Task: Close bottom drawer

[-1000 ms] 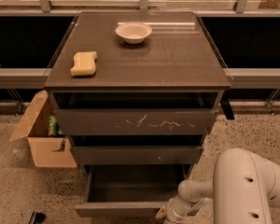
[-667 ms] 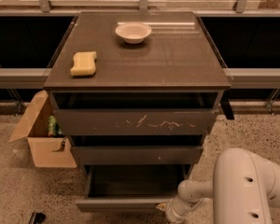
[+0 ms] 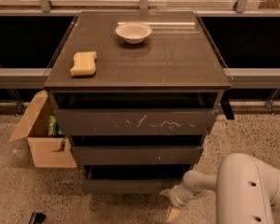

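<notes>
The bottom drawer (image 3: pixel 126 185) is a dark grey-brown plain front at the foot of the cabinet. It stands out only a little, with a narrow dark gap above it. My gripper (image 3: pixel 170 204) is at the drawer's lower right corner, near the floor, on the end of the white arm (image 3: pixel 252 190). One pale finger (image 3: pixel 171 213) points down toward the floor; another pale tip lies by the drawer's front corner.
Above are the drawer with a small pale speck (image 3: pixel 136 155) and the wider scratched drawer (image 3: pixel 135 121). A white bowl (image 3: pixel 133 32) and a yellow sponge (image 3: pixel 84 63) lie on the cabinet top. An open cardboard box (image 3: pixel 42 134) stands at the left. A small dark object (image 3: pixel 36 217) lies on the floor.
The bottom drawer has slid inward from well open to nearly flush. My gripper has followed it toward the cabinet.
</notes>
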Robot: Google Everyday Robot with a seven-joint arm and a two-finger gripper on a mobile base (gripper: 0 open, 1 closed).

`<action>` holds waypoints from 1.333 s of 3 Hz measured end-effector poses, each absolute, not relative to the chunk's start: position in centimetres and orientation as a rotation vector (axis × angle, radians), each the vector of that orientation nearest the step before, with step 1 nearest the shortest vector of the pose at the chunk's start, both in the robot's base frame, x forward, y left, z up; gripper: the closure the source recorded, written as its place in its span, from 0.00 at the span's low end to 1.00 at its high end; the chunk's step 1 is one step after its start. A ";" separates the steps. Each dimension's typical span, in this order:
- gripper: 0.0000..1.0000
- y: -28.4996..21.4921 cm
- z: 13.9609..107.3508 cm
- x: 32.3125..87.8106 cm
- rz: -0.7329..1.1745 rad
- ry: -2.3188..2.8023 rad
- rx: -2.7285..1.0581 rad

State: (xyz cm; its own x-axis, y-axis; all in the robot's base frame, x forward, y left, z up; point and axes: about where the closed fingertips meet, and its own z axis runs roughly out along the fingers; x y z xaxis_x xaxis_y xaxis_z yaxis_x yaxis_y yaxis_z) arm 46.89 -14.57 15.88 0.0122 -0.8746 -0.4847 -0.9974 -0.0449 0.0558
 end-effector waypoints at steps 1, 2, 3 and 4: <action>0.48 -15.4 16.4 49.8 0.509 1.898 -1.971; 0.71 -16.1 17.0 52.0 0.469 1.873 -1.953; 0.61 -16.9 17.7 54.0 0.438 1.862 -1.938; 0.38 -17.4 18.0 54.9 0.426 1.860 -1.926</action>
State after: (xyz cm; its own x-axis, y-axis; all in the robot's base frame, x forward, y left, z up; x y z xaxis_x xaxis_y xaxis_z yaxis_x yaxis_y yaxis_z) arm 54.87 -17.39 17.97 0.0544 -0.8647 -0.4994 -0.9958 -0.0103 -0.0907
